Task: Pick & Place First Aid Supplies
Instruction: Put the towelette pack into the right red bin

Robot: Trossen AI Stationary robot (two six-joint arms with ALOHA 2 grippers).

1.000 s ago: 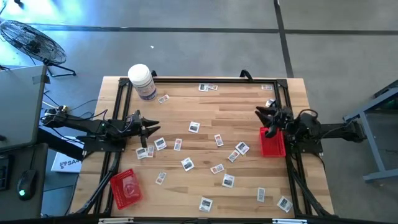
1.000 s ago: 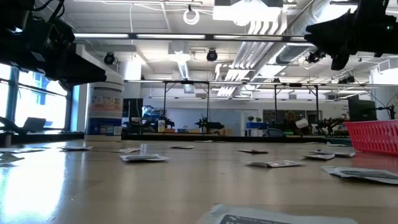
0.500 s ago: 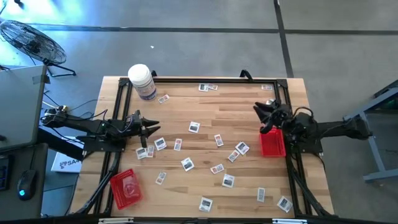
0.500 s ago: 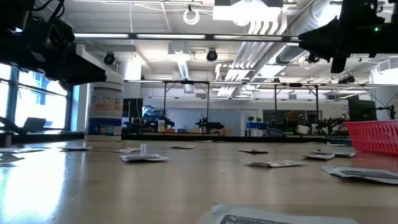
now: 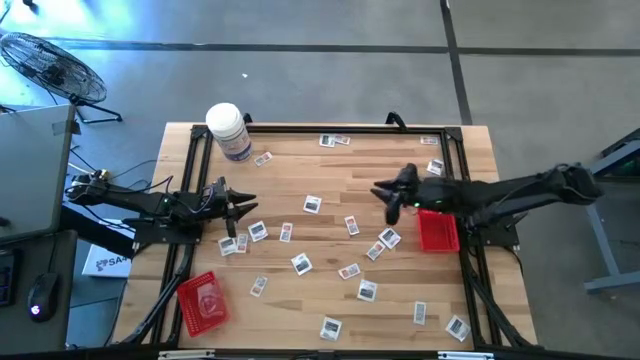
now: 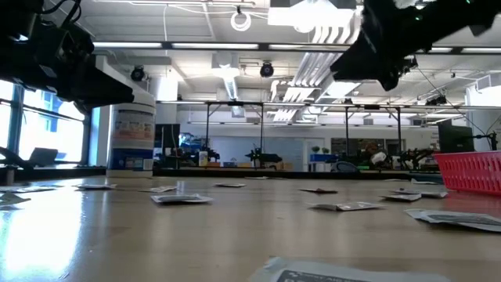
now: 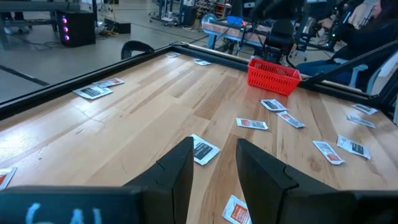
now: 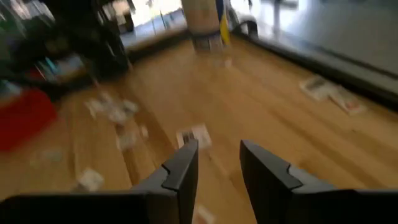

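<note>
Several small white packets, the first aid supplies, lie flat and scattered over the wooden table, among them one near the middle and one beside the right red tray. My left gripper hovers open at the table's left side, with a packet on the wood just beyond its fingertips. My right gripper is open above the table's middle right, clear of the wood, with a packet lying ahead of it. Neither gripper holds anything.
A red tray stands at the right side and another at the near left corner. A large white jar stands at the far left corner. A black frame runs along the table's edges.
My right gripper has swung out from above the right red tray toward the table's middle, leftward and a little down, as its arm stretched out. It has stayed open.
</note>
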